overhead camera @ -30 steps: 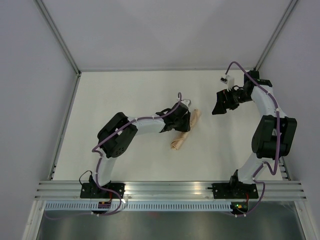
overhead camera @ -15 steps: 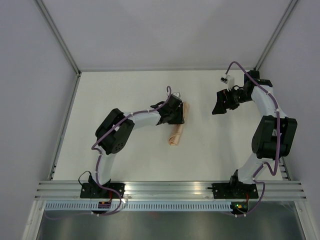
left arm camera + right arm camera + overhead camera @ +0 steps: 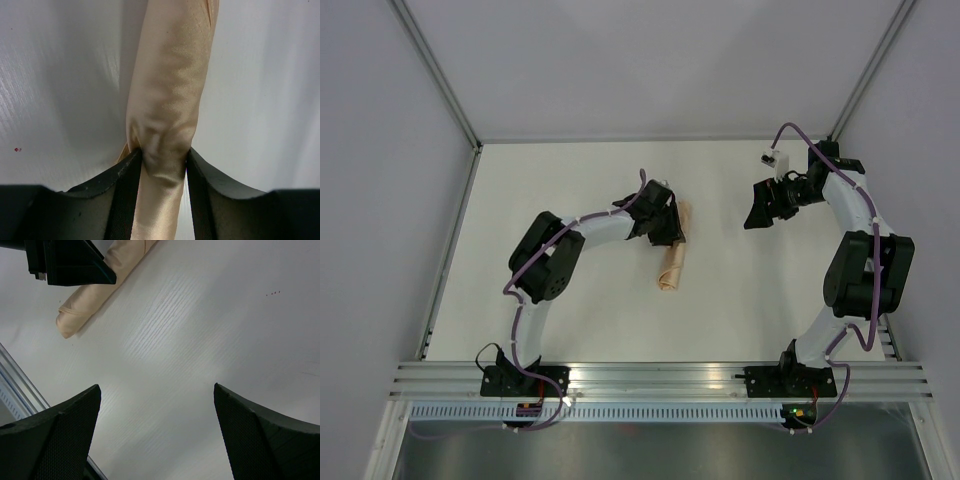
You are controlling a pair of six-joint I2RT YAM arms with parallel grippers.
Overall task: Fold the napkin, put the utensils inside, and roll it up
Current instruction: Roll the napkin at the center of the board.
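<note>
The napkin (image 3: 672, 264) lies on the white table as a tight peach roll, running nearly straight away from the arms. My left gripper (image 3: 669, 228) straddles the middle of the roll. In the left wrist view both black fingers press the sides of the napkin (image 3: 170, 85), and the cloth creases where the left gripper (image 3: 165, 154) pinches it. The utensils are hidden from every view. My right gripper (image 3: 758, 212) hovers to the right of the roll, wide open and holding nothing. The right wrist view shows the right gripper (image 3: 156, 387) over bare table, with the napkin (image 3: 92, 297) at upper left.
An aluminium rail (image 3: 660, 378) runs along the near edge, carrying both arm bases. Grey walls with metal posts (image 3: 435, 75) close the table at the back and sides. The left gripper's black body (image 3: 70, 262) shows in the right wrist view's top left corner.
The left arm swung left and toward the back, dragging the roll's far end with it. The roll turned from a slant to nearly straight. The right arm stayed put.
</note>
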